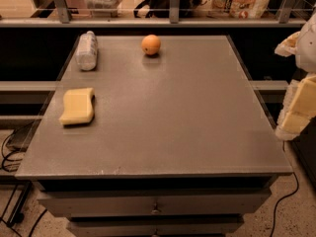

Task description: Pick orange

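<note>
Hovering right of the table [187, 112], pincer [301, 110] well apart from orange [151, 44].

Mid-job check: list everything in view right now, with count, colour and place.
orange: one, orange, far middle of the table
bottle: one, clear plastic, lying on its side at the far left corner
sponge: one, pale yellow, left side, nearer than the bottle
table: one, grey, centre of view
drawers: two visible, grey, under the table's near edge
cables: several, black, on the floor at left
hand: one, white and yellowish, right edge of view beside the table, well away from the orange
</note>
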Robot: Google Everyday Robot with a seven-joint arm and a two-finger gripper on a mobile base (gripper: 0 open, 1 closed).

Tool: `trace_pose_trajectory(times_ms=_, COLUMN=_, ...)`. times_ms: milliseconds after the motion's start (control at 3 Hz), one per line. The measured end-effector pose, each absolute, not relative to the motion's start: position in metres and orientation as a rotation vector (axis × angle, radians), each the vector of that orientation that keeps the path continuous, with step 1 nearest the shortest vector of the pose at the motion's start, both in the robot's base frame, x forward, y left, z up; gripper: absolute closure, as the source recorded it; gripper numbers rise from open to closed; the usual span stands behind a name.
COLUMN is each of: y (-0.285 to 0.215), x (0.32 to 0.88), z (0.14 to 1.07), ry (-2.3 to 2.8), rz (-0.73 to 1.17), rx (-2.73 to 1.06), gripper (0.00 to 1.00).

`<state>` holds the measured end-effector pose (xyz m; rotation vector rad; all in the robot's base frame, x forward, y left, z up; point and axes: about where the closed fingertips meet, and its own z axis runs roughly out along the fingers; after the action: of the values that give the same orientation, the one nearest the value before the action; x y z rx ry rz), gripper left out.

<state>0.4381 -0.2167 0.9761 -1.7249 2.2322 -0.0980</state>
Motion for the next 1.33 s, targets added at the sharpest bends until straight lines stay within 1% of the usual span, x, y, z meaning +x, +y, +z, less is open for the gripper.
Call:
trace_pose_trajectory(times_ms=333, y=-0.217, x=0.438, z=0.976, ry=2.232, rz=-0.098, rx=-1.725, gripper=0.00)
trace_pose_trajectory(times_ms=667, y=-0.213, x=0.451, z=0.976, ry=2.192, rz=-0.068, rx=-1.640, gripper=0.00)
trace_pose_trajectory(times_ms=1000, y=-0.211, x=0.488, z=0.974, ry=2.110, rz=0.059, rx=-1.413, gripper=0.00)
trace_pose_trajectory(times_ms=1333, y=-0.203, x=0.536, z=0.976, ry=2.014, rz=0.143, rx=-1.258, gripper=0.00)
